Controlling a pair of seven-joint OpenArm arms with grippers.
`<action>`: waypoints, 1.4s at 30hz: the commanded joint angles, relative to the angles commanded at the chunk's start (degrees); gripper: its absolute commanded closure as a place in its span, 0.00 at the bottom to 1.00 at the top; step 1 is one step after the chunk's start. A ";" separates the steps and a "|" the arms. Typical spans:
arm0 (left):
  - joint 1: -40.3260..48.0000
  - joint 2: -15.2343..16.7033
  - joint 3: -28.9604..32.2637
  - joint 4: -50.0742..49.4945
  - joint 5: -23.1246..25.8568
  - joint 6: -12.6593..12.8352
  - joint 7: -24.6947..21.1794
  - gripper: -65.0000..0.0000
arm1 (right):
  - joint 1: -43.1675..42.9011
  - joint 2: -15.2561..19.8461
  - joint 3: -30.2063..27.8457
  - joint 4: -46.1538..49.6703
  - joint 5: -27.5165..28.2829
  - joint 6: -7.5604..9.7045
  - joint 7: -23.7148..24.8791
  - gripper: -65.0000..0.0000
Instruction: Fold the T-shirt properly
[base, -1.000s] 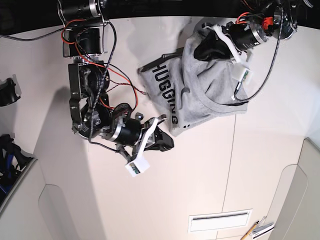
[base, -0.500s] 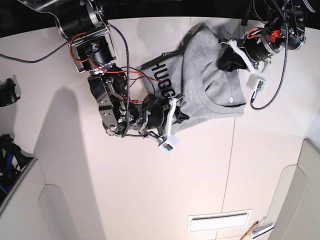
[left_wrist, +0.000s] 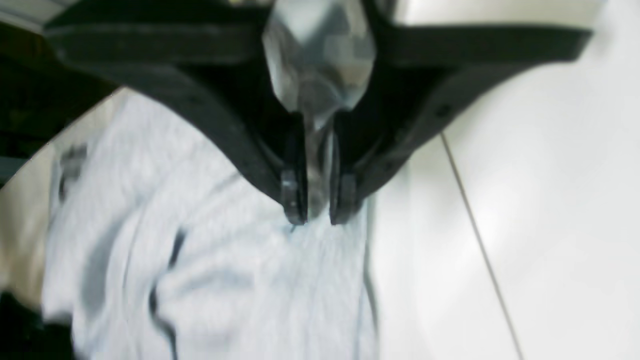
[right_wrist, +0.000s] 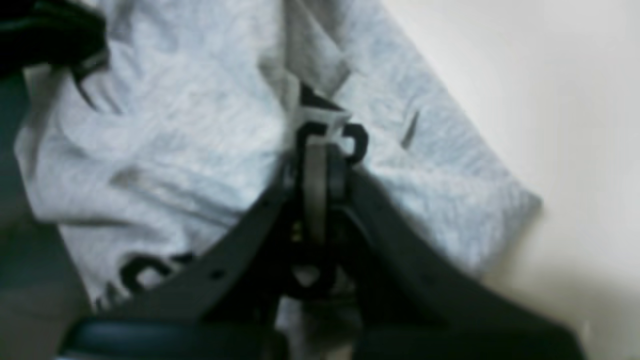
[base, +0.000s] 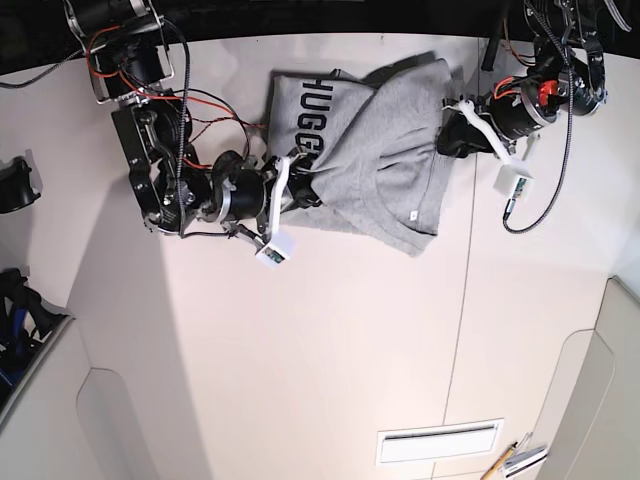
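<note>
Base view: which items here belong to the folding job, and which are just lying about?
Job:
T-shirt
left gripper, clamped on the shirt
right gripper, clamped on the shirt

Lying about:
white vent plate
pencil-like items
dark gear at the table's edge

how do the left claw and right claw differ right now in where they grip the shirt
The left claw pinches the plain grey edge of the shirt beside bare table, on the base view's right. The right claw pinches a fold near the black lettering, on that view's left. Both are shut on the cloth.
</note>
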 joint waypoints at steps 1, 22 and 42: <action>-0.92 0.09 0.22 0.00 0.59 0.00 -0.37 0.87 | -1.09 0.42 0.02 1.49 0.00 0.00 -0.13 1.00; 12.04 -10.05 2.86 17.86 4.76 0.00 -1.88 0.87 | -7.54 1.33 5.92 8.52 0.35 0.00 -0.63 1.00; 4.48 -9.22 2.93 -2.38 1.20 0.00 -3.21 0.87 | -7.72 1.31 5.90 8.52 0.39 -0.22 0.31 1.00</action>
